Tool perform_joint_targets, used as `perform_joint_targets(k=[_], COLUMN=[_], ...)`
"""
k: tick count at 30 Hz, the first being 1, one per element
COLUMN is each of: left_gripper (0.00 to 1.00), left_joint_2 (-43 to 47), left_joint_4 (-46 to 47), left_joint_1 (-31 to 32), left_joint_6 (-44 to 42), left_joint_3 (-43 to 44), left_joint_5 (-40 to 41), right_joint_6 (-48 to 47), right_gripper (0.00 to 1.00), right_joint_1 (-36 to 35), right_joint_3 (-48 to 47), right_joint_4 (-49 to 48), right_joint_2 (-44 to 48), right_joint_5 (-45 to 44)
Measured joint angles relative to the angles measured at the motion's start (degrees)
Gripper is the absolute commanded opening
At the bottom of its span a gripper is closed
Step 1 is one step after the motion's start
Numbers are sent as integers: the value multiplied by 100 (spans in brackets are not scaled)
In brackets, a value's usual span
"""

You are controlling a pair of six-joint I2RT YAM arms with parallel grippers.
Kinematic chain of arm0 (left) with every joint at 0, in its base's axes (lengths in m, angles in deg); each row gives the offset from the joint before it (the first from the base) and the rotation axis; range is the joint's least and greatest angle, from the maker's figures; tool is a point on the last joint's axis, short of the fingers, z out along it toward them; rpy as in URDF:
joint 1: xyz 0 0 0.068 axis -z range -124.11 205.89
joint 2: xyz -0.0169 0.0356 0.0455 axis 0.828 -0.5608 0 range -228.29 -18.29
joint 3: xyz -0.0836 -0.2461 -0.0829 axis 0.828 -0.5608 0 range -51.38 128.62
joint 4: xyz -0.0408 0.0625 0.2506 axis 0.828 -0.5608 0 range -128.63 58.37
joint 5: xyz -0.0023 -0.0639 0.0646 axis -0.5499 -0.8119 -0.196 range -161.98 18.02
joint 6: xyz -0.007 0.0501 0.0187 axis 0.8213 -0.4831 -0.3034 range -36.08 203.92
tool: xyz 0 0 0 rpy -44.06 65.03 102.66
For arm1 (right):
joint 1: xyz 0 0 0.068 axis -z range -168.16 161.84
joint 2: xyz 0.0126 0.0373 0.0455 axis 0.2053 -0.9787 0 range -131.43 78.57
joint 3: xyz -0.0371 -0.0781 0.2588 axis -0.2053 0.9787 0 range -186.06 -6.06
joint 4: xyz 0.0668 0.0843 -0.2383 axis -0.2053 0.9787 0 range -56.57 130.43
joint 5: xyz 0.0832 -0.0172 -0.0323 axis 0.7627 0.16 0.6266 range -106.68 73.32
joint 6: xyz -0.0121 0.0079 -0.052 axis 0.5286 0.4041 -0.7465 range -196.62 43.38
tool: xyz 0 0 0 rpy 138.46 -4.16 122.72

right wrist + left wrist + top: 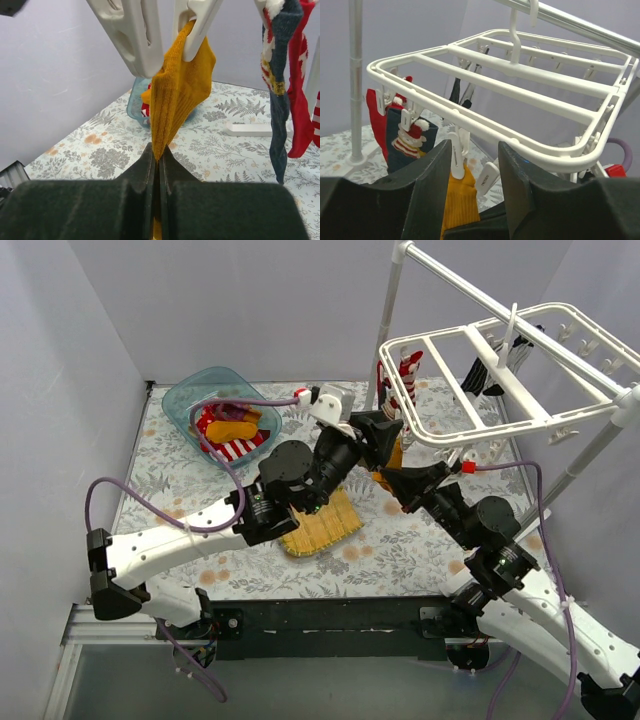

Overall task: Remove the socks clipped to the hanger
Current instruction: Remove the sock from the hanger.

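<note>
The white hanger point(480, 370) hangs from the stand's rail and also shows in the left wrist view point(520, 75). A mustard yellow sock point(182, 80) hangs from a white clip point(197, 25) on its near edge. My right gripper point(159, 150) is shut on that sock's lower end, below the hanger point(392, 478). My left gripper point(475, 150) is open, its jaws either side of the same clip point(456, 155) above the sock point(460, 200); in the top view it point(385, 435) sits at the hanger's near-left corner. A navy patterned sock point(277, 75) and a red sock point(300, 75) stay clipped beside it.
A clear blue bin point(175, 400) at the back left holds several removed socks. A yellow woven mat point(322, 525) lies under the arms. The white pole stand point(385, 330) rises at the hanger's left. Black socks point(480, 375) hang further along the hanger.
</note>
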State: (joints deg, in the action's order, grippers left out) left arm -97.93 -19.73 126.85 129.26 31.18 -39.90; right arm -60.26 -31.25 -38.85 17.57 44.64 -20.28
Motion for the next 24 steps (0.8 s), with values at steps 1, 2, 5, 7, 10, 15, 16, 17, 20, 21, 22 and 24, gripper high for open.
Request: perform_joint_targets(k=[1,2,5,7,10,15,16,17,20,21,22,24], left_gripper=[42,43,47,49,52,56,56,56,58,58,59,60], left_joint_2=[85,173,466,636,713,629,566,490,203,105,15,-162], left_joint_4=[-98,-195,-330,-358,-282,326,479,680,1257,1440,1593,1941], left_joint_1=[-59,-179,-789,-1279,-1963,-2702,-2791,-2857,-2994,-3032,-3053,-3097], left_joint_6=[164,339,946,1342,1934,2927,3104,3281,3790,3950,4103,4367], left_joint_3=[-48,-105,-409,-621,-785,-1097,-1132,-1165,-1239,-1268,-1290,-1331], left_joint_5=[-197,-446,-1255,-1834,-2855,-4562,-4870,-5149,-5869,-6059,-6218,-6511], right_joint_6=[2,7,24,44,79,170,186,203,304,334,372,476], right_gripper=[1,1,1,1,1,1,1,1,1,1,1,1], right_joint_1=[0,0,0,0,0,0,0,0,0,0,0,0], right_joint_3=[-22,-48,-125,-219,-374,-518,-538,-546,-546,-546,-546,-546], right_joint_4=[81,175,367,503,680,922,968,992,1021,1021,1016,1008], right_joint_2=[92,195,391,492,564,621,621,619,608,592,575,538], right_joint_5=[22,52,125,175,275,455,503,549,713,778,850,986])
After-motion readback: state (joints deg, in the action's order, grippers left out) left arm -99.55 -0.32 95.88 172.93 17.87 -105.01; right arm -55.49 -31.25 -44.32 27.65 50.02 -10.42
